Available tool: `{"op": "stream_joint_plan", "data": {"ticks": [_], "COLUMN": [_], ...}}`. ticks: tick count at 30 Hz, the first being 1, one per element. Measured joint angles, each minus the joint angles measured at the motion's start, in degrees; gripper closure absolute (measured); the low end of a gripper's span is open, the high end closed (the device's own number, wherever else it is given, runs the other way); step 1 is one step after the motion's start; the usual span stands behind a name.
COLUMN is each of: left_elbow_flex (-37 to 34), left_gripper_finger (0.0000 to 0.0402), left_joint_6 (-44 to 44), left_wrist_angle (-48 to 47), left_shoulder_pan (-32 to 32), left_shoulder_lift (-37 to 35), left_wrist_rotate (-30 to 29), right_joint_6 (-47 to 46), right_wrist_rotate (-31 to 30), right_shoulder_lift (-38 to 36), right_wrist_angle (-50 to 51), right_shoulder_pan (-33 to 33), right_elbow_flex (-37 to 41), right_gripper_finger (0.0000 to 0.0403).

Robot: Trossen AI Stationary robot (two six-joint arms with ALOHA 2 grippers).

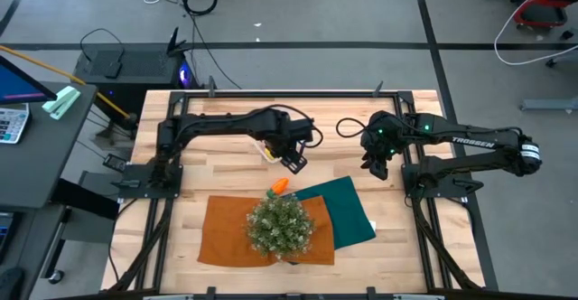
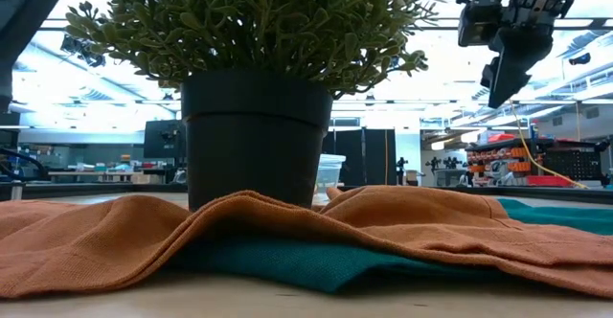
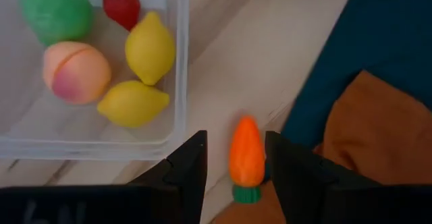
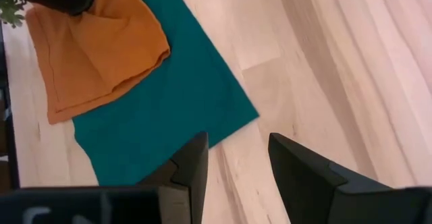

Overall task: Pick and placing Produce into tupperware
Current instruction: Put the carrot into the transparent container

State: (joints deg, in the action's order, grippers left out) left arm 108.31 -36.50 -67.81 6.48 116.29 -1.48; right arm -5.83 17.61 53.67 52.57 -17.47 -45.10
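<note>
An orange toy carrot (image 3: 246, 158) with a green stub lies on the wooden table at the far edge of the orange cloth (image 1: 226, 232), also seen from above as the carrot (image 1: 281, 185). My left gripper (image 3: 235, 140) hovers over it, pointing down and open, both fingers still well above the carrot. Beside it the clear tupperware (image 3: 181, 69) holds two yellow lemons (image 3: 150, 47), a peach (image 3: 75, 72), a strawberry (image 3: 123, 7) and a green piece (image 3: 55, 11). My right gripper (image 4: 236, 158) waits open and empty over bare wood at the right.
A bushy potted plant (image 1: 280, 223) stands on the orange cloth just near of the carrot. A dark green cloth (image 1: 343, 208) lies partly under the orange one, to the right. Bare wood (image 4: 324, 62) shows between the cloths and my right arm.
</note>
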Motion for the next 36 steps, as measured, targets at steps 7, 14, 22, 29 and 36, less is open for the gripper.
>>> {"op": "stream_joint_plan", "data": {"ticks": [7, 14, 22, 29, 36], "left_elbow_flex": [0.0, 0.0, 0.0, 0.0, 0.0], "left_gripper_finger": [0.0244, 0.0245, 0.025, 0.0269, 0.0285], "left_joint_6": [9.74, 17.72, 18.29, 15.42, 12.22], "left_wrist_angle": [-1.61, -4.31, -1.79, -1.37, 0.0], "left_shoulder_pan": [2.27, 2.49, -0.61, -3.23, -2.87], "left_shoulder_lift": [3.13, 3.19, 3.19, 3.34, 3.34], "left_wrist_rotate": [10.17, 10.48, 7.9, 2.54, 2.34], "right_joint_6": [-3.57, -10.81, -23.49, -24.43, -14.98], "right_wrist_rotate": [-0.92, -1.08, 0.84, 2.28, 2.07], "right_shoulder_lift": [0.0, 0.0, 0.0, 0.0, 0.0], "right_wrist_angle": [0.2, 0.16, 0.9, 1.02, -1.35], "right_shoulder_pan": [0.0, 0.0, 0.0, 0.02, 0.02], "right_elbow_flex": [0.0, 0.0, 0.0, -0.01, -0.02], "right_gripper_finger": [0.0279, 0.0279, 0.0279, 0.0279, 0.0279]}}
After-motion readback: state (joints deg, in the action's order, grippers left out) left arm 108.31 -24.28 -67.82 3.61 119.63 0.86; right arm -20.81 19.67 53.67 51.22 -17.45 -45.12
